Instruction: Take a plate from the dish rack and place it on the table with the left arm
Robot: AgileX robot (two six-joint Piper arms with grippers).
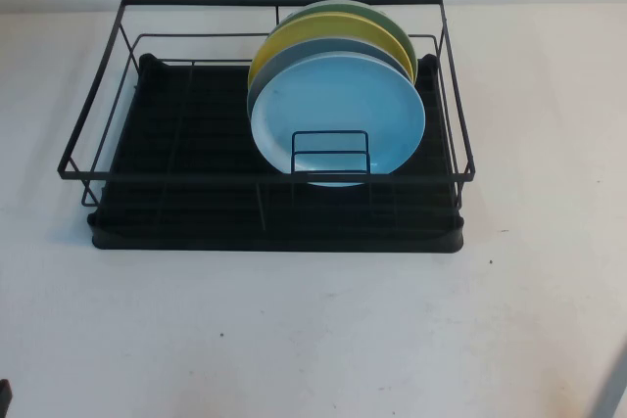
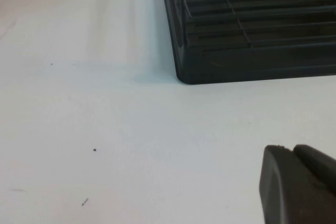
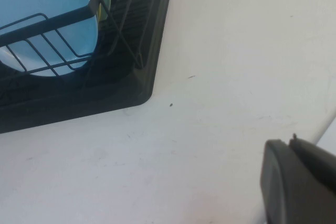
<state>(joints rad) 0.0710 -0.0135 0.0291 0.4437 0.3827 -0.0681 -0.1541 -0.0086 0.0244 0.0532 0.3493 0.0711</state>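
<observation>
Upright inside wire dish rack: glossy round plate. Left gripper, right gripper low above table; grip unclear.

The high view looks down from the table's near edge at the whole dish rack. Each wrist view sits low and close over the tabletop, facing one near corner of the rack; all three share that rack.

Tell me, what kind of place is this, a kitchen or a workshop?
Probably a robot test bench staged as a kitchen: a black wire dish rack holding the glossy sky-blue plate stands on a plain white table. Left gripper and right gripper sit low near the table's front corners.
</observation>
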